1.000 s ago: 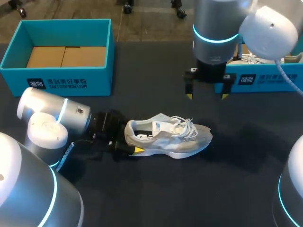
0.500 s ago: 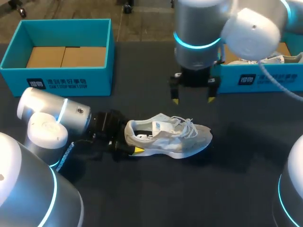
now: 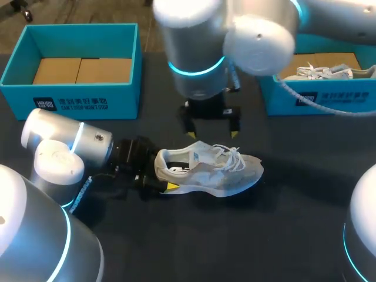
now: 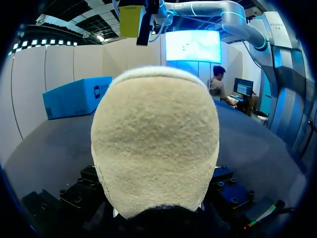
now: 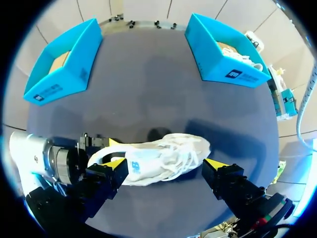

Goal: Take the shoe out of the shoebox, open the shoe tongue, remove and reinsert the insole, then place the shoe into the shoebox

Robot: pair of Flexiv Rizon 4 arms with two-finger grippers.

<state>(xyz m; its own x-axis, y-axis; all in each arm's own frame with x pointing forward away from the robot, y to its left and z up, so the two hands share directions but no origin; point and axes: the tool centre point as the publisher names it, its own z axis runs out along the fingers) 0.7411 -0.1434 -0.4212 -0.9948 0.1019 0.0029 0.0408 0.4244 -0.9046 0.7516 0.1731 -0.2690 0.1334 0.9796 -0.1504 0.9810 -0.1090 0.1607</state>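
While one shoe [image 3: 211, 170] stands on its sole, two boxes sit behind it: left box [image 3: 70, 97], right box [image 3: 329, 101]. The left gripper [image 3: 160, 179] clamps its heel. The right gripper [image 3: 211, 132] hangs just above it, spread wide, touching nothing.

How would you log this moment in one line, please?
left pincer: shut on sneaker heel | right pincer: open, above sneaker | sneaker: on table

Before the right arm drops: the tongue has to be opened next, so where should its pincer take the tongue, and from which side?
Probably the tongue by its free top edge, behind the laces, from straight above, where the right pincer hovers open. The shoe sits upright, heel in the left pincer, so that edge stands clear.
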